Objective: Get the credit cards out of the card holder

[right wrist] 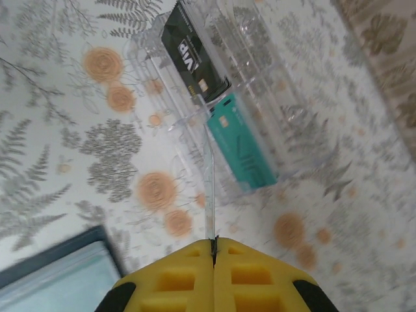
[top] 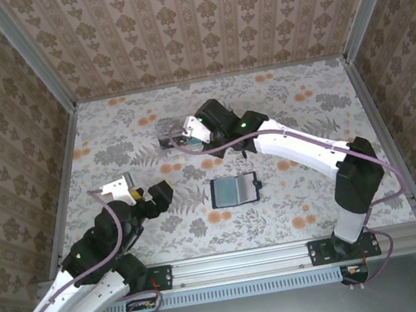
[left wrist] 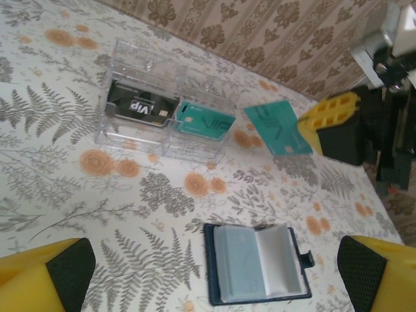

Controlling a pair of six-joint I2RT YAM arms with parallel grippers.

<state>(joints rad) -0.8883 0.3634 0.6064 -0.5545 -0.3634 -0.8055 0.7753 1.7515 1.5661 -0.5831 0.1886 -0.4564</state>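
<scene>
Top external view shows the card holder [top: 234, 190] lying open and flat on the floral table [top: 319, 209], between the two arms, with its small tab [top: 258, 185] on the edge toward the right arm. Its grey-blue sleeves are too pale and blurred to tell whether any card sits inside. The right wrist view cuts it off at the lower left corner.

Farther back stands a clear box [left wrist: 195, 81], largely hidden under the right arm from above. The left wrist view shows a black VIP card [left wrist: 140, 107] and a teal card [left wrist: 205, 122] in neighbouring compartments.

The right gripper [right wrist: 213, 250] is clamped on a second teal card [left wrist: 276, 128] just beside the box, seen from its own camera as a thin edge-on line. The left gripper [left wrist: 218, 270] is spread wide and holds nothing, near the holder, and its fingers [left wrist: 65, 273] are cropped by the frame.
</scene>
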